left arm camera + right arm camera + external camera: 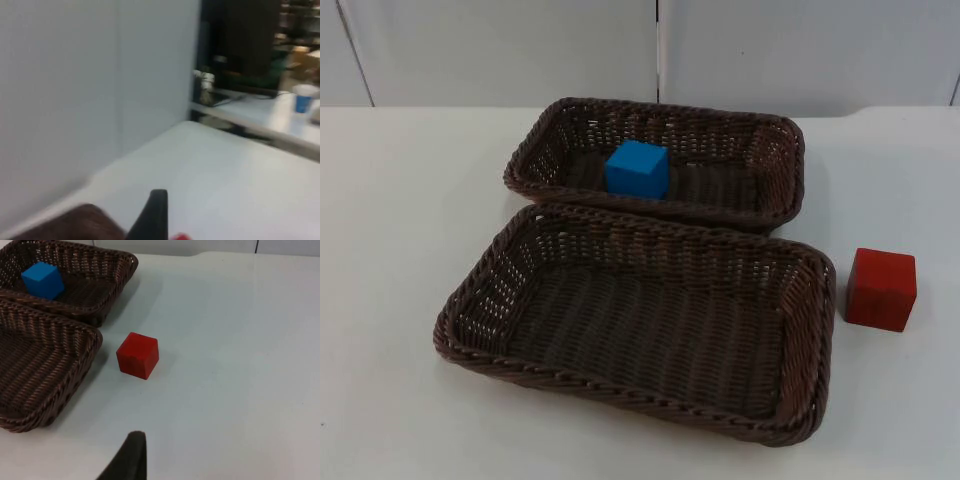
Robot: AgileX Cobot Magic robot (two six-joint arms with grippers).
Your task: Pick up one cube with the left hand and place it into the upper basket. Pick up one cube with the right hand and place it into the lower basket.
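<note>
While blue cube (638,168) sits in upper basket (775,160), red cube (138,355) lies outside; finger states unclear.

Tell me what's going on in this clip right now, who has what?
Nothing is being held. The blue cube already lies in the upper basket, so the left arm's half looks done. The red cube sits on the white table just right of the lower basket, which holds no cube. The right gripper hangs above the table a little short of the red cube. The left gripper points toward the partition wall.
</note>
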